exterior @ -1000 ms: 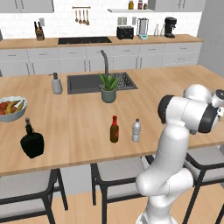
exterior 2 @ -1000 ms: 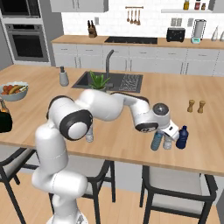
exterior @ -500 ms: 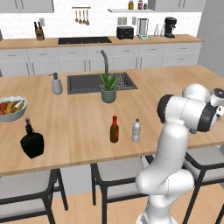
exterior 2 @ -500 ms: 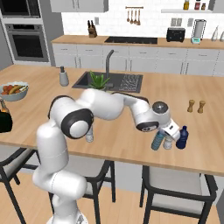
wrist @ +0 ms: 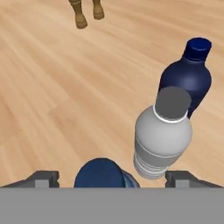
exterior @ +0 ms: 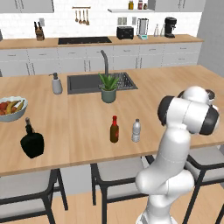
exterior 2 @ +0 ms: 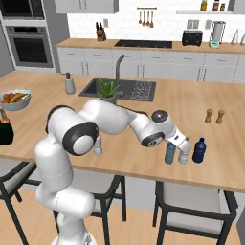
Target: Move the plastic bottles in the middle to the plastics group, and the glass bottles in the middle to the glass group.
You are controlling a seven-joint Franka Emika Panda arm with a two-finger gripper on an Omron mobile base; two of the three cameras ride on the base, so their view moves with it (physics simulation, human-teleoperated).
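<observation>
Your gripper (wrist: 111, 177) stands open over the blue-capped bottle (exterior 2: 170, 152), now set among the plastics; the grey-capped bottle (exterior: 136, 130) and brown bottle (exterior: 114, 129) remain.

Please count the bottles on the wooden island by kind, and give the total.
Clear or blue plastic bottles: 4
Brown bottle with red cap: 1
Squat black bottle: 1
Total: 6
</observation>
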